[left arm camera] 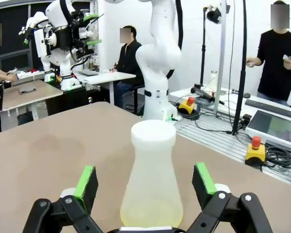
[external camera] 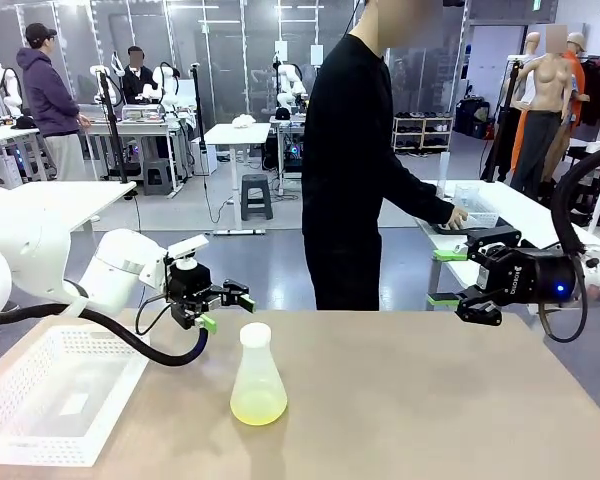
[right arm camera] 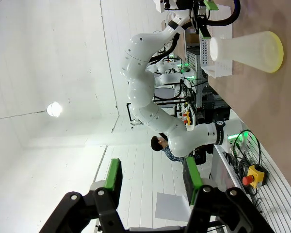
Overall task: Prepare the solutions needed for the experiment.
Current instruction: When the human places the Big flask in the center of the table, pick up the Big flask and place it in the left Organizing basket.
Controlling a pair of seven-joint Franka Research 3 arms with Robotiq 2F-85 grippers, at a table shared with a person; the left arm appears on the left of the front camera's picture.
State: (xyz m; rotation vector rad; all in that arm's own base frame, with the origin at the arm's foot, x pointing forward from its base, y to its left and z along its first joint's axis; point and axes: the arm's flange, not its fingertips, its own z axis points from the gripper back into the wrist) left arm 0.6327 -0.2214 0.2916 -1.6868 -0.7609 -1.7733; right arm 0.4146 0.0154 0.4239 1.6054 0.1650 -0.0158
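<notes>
A conical flask (external camera: 257, 377) is stood upright on the brown table (external camera: 430, 400), slightly left of centre, with its white cap (external camera: 255, 334) fitted; the solutions (external camera: 258, 406) are seen as a shallow yellow-green layer at its base. The same layer is visible in the left wrist view (left arm camera: 152, 213) and in the right wrist view (right arm camera: 276, 52), where the flask appears sideways because of wrist roll.

The left gripper (external camera: 225, 306) is held just beside the flask at neck height, aimed toward it; its green-padded fingers (left arm camera: 86, 181) are spread wide, with the flask framed between them and no contact made. The right gripper (external camera: 443, 277) is held above the right edge of the table, well apart from the flask; its fingers (right arm camera: 113, 175) are likewise parted and nothing is carried.

A white perforated basket (external camera: 15, 420) is placed at the left of the table. A person in black is stood at the far side, turned toward another bench.

Progress is judged as early: liquid is already contained in the flask, but the flask is not yet grasped; grasping, and any pouring or mixing, are judged to remain.
</notes>
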